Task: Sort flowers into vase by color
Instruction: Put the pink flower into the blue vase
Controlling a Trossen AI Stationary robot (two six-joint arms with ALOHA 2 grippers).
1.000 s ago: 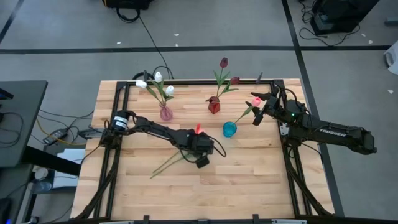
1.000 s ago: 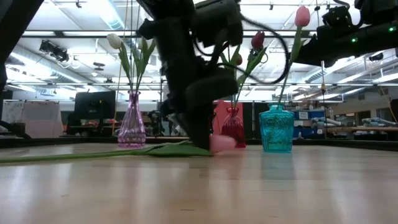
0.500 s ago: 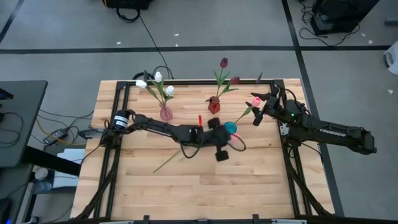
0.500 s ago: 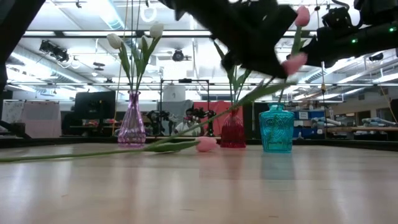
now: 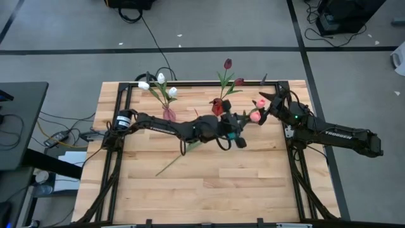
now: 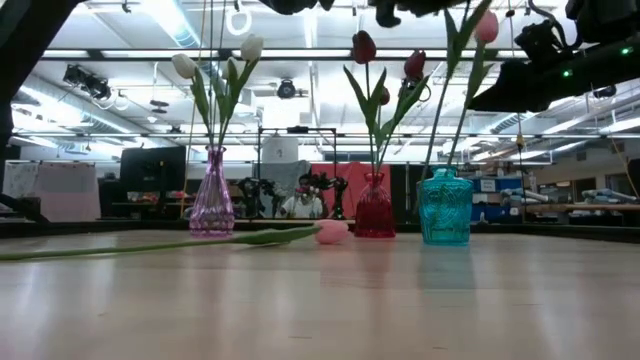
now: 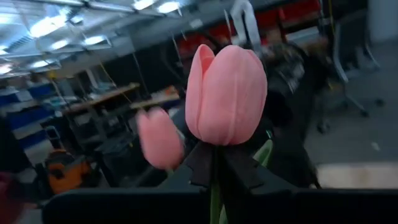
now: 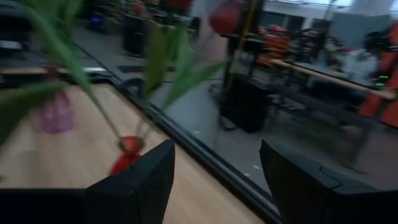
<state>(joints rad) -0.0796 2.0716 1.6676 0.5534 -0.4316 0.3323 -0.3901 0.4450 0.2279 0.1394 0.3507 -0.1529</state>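
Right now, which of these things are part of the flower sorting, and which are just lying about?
Part of the job:
- pink tulip shut in the left fingers, over the teal vase
- pink tulip lying on the table
- purple vase with white tulips
- red vase with dark red tulips

Just lying about:
- cables beside the table
- black case on the floor

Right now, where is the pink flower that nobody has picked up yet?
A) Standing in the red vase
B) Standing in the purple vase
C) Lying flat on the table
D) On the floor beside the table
C: in the low view the loose pink tulip lies on its side on the wooden table, its long stem stretched flat in front of the purple vase.
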